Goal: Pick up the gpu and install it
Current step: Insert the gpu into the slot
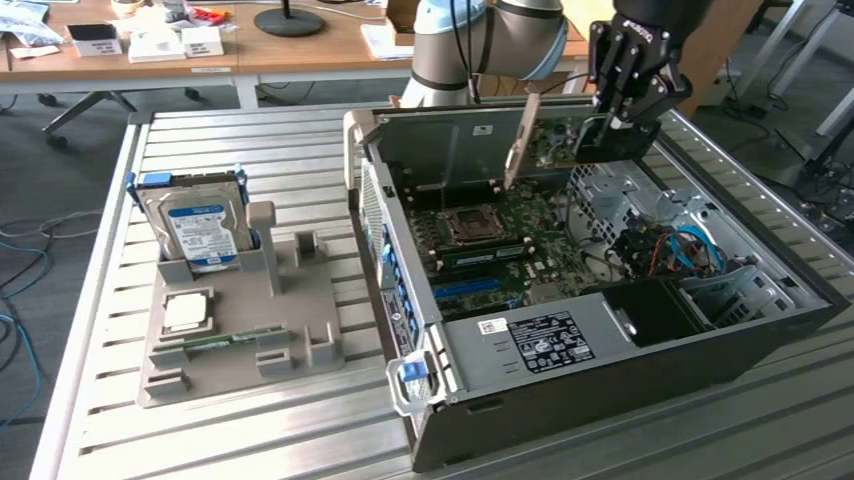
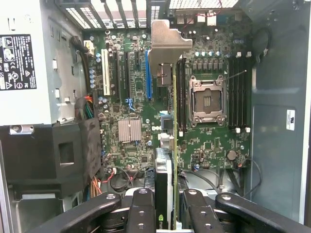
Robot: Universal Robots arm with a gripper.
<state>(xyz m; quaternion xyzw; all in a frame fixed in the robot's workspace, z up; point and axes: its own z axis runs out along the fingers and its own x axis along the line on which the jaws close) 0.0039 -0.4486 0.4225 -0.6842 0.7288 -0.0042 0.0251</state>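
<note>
- One gripper [image 1: 625, 125] on one arm, clenched on the gpu [image 1: 567, 145]; in the wrist view two dark fingers [image 2: 141, 208] flank the card, one on each side.
- One gpu, held edge-on above the open computer case [image 1: 601, 400], at the end of the case farthest from the exterior camera. It is well apart from the holder.
- One silvery bracket [image 2: 165, 43] at the end of the gpu [image 2: 164, 170], toward the case's slotted wall.
- One motherboard [image 2: 131, 97] on the case floor, carrying one empty processor socket [image 2: 206, 99], one blue slot [image 2: 148, 80] and one white slot [image 2: 105, 77].
- One power supply [image 1: 547, 340] with a label, at the near end of the case.
- One grey holder [image 1: 240, 340] on the exterior view's left, beside the case, carrying one upright hard drive [image 1: 200, 225] and one processor chip [image 1: 187, 312].
- One slatted metal table [image 1: 267, 440] bearing the case and the holder.
</note>
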